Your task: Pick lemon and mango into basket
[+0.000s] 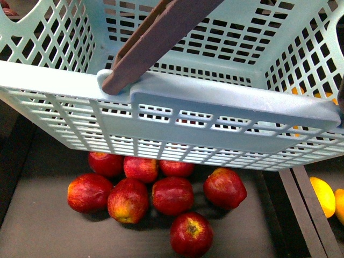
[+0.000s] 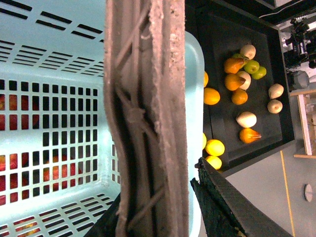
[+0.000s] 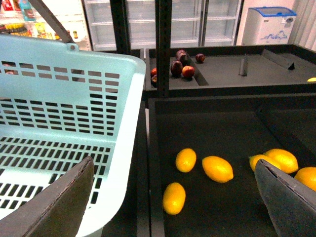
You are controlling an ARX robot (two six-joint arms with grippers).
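The turquoise basket [image 1: 215, 107] hangs lifted and fills the top of the front view. My left gripper [image 2: 153, 197] is shut on its brown handle [image 2: 148, 98]. The basket floor [image 3: 49, 153] looks empty. My right gripper [image 3: 174, 165] is open and empty, hovering above a dark tray next to the basket wall [image 3: 74, 74]. Several bright yellow lemons lie below it, one [image 3: 185, 160] nearest, others [image 3: 217, 169] [image 3: 174, 198] close by. A lemon [image 1: 322, 196] shows at the front view's right edge. Orange tapered fruits, perhaps mangoes [image 2: 249, 135], lie in the same tray as the lemons.
Several red apples [image 1: 172, 194] lie in the dark bin under the basket. A raised divider [image 1: 301, 215] separates that bin from the lemon tray. Beige and green fruits [image 2: 247, 118] share the lemon tray. Dark fruits [image 3: 180, 66] sit on a shelf behind, before glass-door fridges.
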